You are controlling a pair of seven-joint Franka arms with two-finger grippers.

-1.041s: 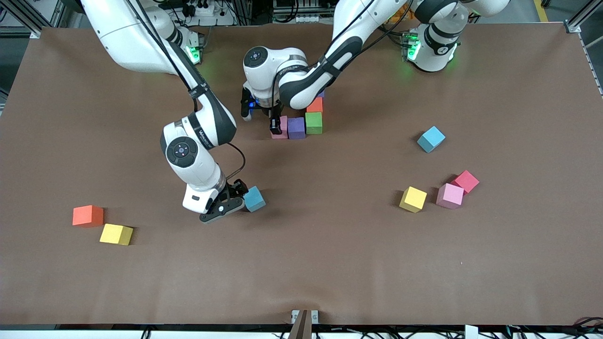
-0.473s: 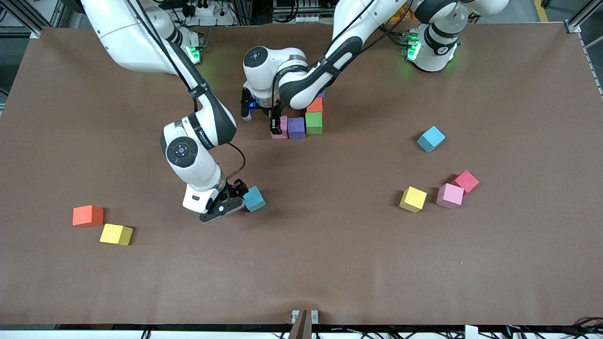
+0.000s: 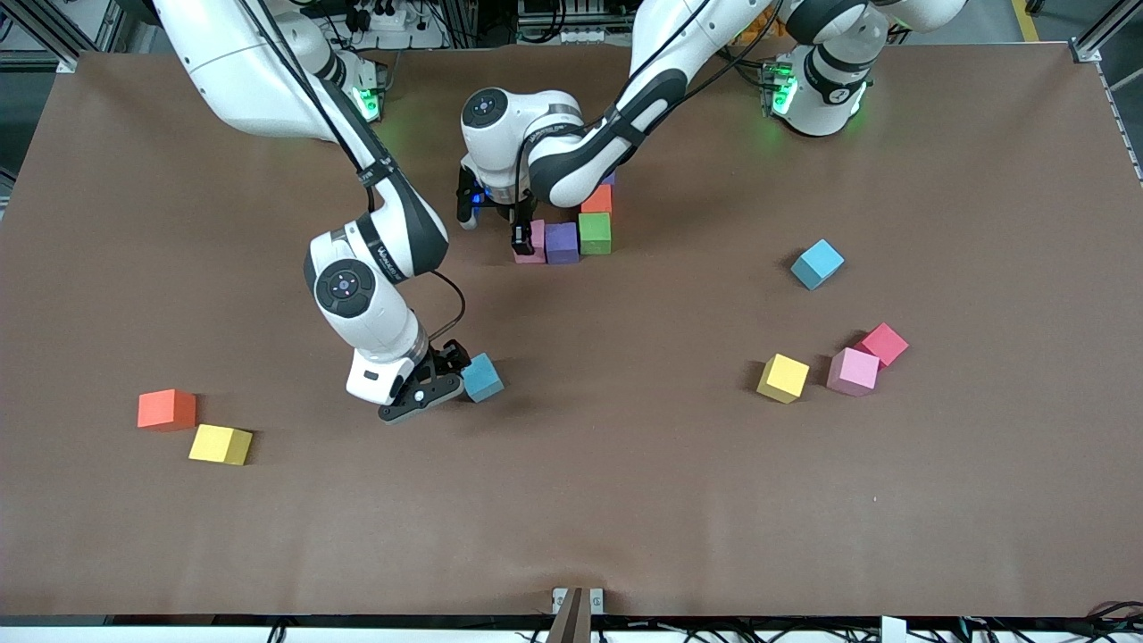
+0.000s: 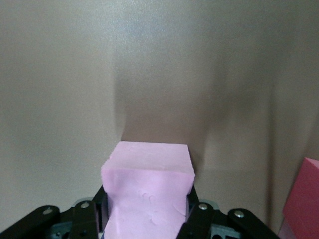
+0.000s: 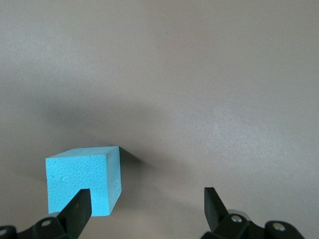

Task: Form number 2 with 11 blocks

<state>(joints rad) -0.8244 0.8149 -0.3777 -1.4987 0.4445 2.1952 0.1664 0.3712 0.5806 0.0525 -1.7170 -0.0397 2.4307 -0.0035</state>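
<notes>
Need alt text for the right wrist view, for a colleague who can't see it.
The right hand hangs open over the brown table, one finger in front of a light blue matte foam cube that sits off-centre, not between the fingers.

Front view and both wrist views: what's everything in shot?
Row cubes: 3; pink cube, purple cube, green cube; touching, mid-table.
Column cubes: 2; orange cube, partly hidden purple one; farther from the camera than the green.
Blue cubes: 2; middle one, end one toward the left arm's end.
Trio: yellow, pink, red; left arm's end.
Pair: orange, yellow; right arm's end.
Table: 1, brown.
Left claw: shut on pink cube.
Right claw: open, beside middle blue cube.
</notes>
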